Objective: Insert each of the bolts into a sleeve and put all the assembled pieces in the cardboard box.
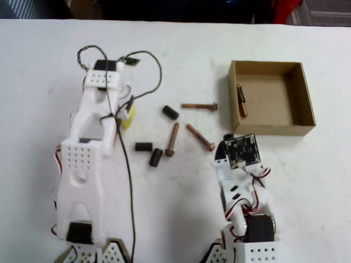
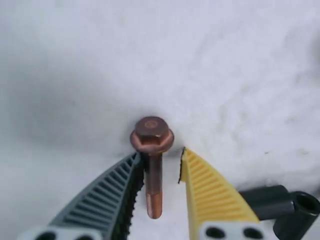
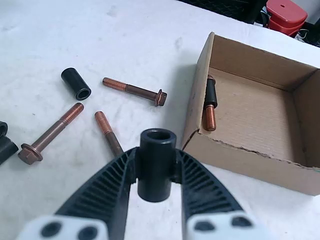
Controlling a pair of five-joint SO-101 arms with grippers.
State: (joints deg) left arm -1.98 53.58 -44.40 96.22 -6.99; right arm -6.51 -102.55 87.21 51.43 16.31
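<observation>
R gripper (image 3: 156,154): clamped on black sleeve (image 3: 157,175), upright, bore up. L gripper (image 2: 160,155): narrow gap, copper flange-head bolt (image 2: 152,135) between, grey finger (image 2: 115,195) touching shank. Cardboard box (image 1: 272,130), 2 o'clock of R gripper: one sleeved bolt (image 1: 241,101) inside.

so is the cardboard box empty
No, one bolt with a sleeve on it lies inside the cardboard box, along one wall.

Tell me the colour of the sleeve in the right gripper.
Black sleeve, clearest in the right wrist view.
</observation>
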